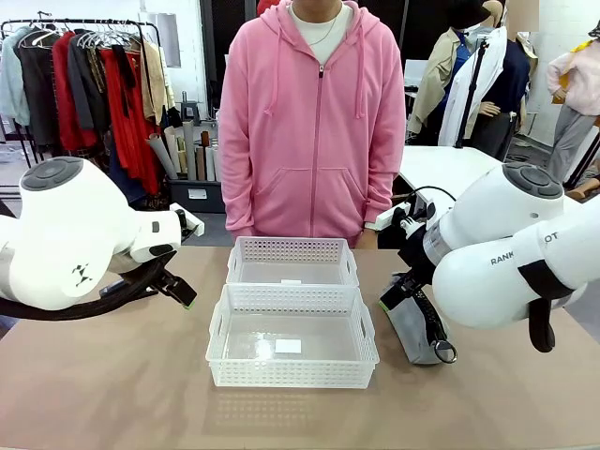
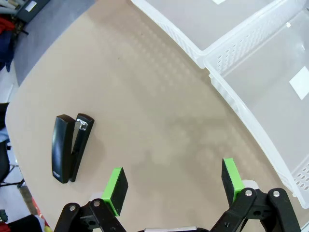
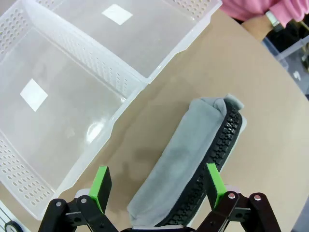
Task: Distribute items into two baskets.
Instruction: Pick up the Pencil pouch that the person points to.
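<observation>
White baskets (image 1: 291, 375) sat on the desk (image 1: 112, 394) in front view, grey pouch (image 1: 417, 328) right of them, lengthwise toward the person (image 1: 314, 122). Left wrist view: stapler (image 2: 67, 147) lay mouth up-picture beside the empty, wide-open left pincer (image 2: 174, 186). Right wrist view: right pincer (image 3: 157, 181) gaped empty over the diagonal pouch

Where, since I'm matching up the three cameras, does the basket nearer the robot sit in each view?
Front view: the near basket is at lower centre, in front of the far basket.
Left wrist view: the near basket is at the right edge, running off the picture.
Right wrist view: the near basket is at the left, beside the grey pouch.
Shared landmark: the small white label on its floor.
</observation>
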You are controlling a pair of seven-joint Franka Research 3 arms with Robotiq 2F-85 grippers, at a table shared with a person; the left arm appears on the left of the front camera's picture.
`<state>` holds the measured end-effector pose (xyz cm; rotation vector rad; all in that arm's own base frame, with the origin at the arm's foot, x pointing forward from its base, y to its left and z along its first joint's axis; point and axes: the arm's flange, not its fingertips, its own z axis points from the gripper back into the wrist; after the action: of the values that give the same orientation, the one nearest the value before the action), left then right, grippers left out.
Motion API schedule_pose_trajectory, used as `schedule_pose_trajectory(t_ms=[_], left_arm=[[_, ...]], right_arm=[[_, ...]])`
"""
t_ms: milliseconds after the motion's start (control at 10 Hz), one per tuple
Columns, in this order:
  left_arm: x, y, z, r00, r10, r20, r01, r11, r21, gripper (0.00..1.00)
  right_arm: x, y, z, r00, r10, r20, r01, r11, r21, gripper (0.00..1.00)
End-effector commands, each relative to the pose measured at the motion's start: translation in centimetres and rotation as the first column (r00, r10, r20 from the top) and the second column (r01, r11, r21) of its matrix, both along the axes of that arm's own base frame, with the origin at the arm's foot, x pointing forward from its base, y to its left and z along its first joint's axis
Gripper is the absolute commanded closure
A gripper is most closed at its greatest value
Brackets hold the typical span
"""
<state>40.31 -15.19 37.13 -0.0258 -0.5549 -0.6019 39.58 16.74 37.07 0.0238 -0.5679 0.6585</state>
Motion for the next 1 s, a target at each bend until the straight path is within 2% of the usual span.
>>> schedule_pose_trajectory(t_ms=[0, 200, 300, 500, 600, 900], left_arm=[[-0.8, 1.2, 1.1, 1.0, 0.026, -0.015, -0.026, 0.999, -0.031, 0.0], [-1.3, 2.3, 2.7, 0.999, 0.027, -0.028, -0.028, 0.998, -0.056, 0.0], [-0.9, 3.6, 3.6, 0.998, 0.022, -0.058, -0.027, 0.997, -0.072, 0.0], [-0.8, 6.3, 5.3, 0.992, -0.041, -0.121, 0.029, 0.995, -0.1, 0.0], [-1.5, 9.2, 6.2, 0.987, -0.085, -0.137, 0.062, 0.985, -0.162, 0.0], [-4.7, 15.1, 8.3, 0.99, -0.106, -0.093, 0.082, 0.968, -0.236, 0.0]], right_arm=[[-0.4, -0.2, 0.7, 1.0, 0.004, -0.006, -0.004, 1.0, 0.017, 0.0], [-0.8, -1.2, 2.6, 1.0, 0.005, -0.029, -0.004, 0.999, 0.052, 0.0], [-0.8, -1.7, 3.7, 0.999, 0.023, -0.038, -0.02, 0.997, 0.077, 0.0], [-1.5, -3.4, 6.0, 0.995, 0.056, -0.078, -0.047, 0.993, 0.112, 0.0], [-2.6, -5.1, 7.2, 0.993, 0.071, -0.091, -0.059, 0.99, 0.13, 0.0], [-5.4, -11.0, 9.8, 0.993, 0.087, -0.081, -0.068, 0.974, 0.217, 0.0]])
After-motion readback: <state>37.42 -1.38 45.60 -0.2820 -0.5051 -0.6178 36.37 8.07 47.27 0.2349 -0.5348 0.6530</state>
